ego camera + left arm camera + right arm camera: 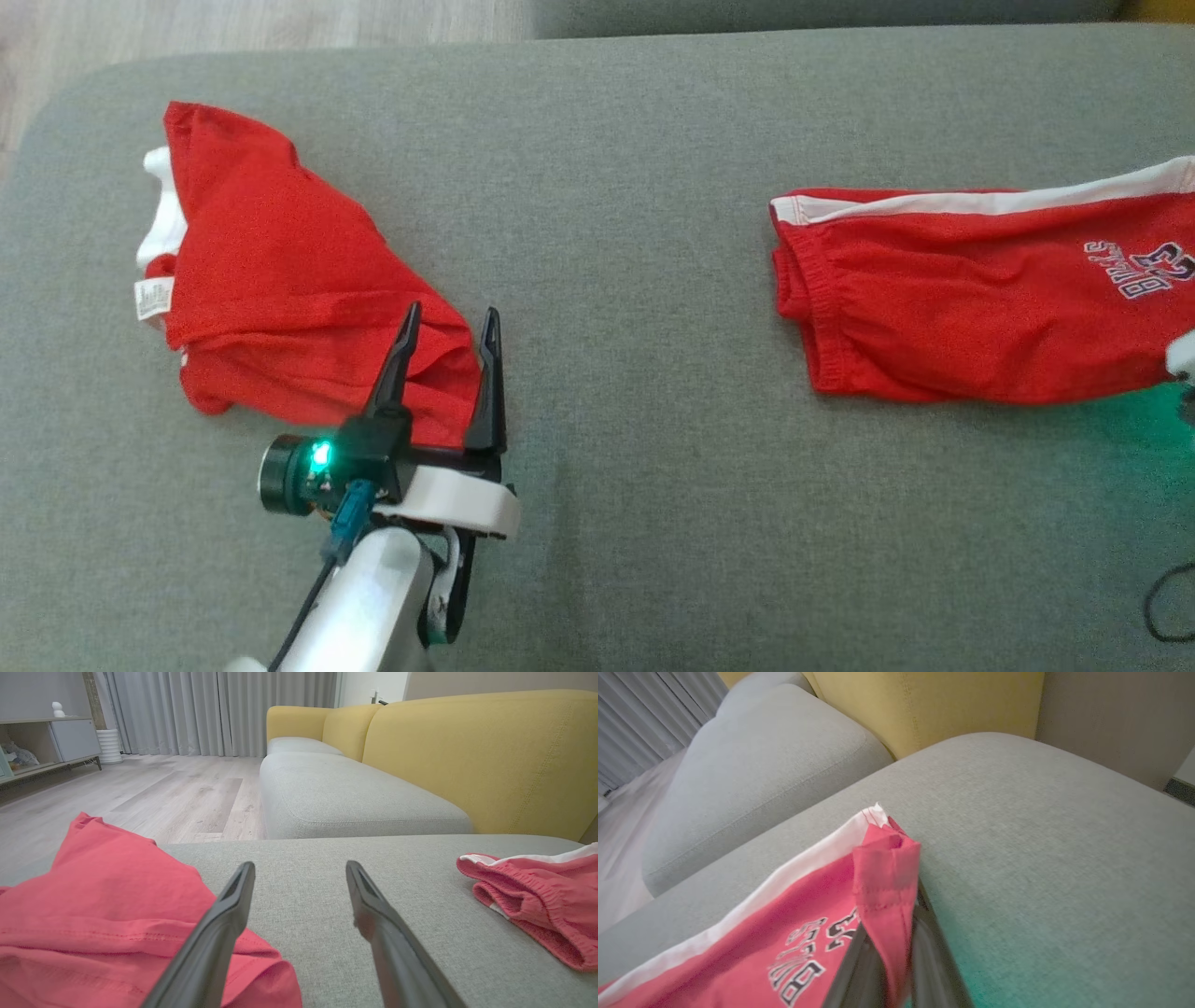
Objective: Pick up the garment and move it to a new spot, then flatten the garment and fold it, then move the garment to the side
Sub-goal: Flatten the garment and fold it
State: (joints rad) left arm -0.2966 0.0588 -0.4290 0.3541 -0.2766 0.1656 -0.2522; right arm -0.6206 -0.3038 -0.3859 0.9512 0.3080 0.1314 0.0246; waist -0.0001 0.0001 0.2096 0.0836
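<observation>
Now left pincer (452, 310) splayed over shirt (271, 261); right pincer (893, 952) pinches shorts (784, 924) (hem).

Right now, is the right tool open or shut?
Shut, on the red shorts. In the right wrist view the dark fingers of the right tool pinch a folded hem corner between them.

a wide bare strip of the grey cushion (635, 308) lies open between the crumpled red shirt (271, 271) at left and the red shorts (971, 308) at right, while a yellow backrest (490, 756) stands behind at the right.
</observation>
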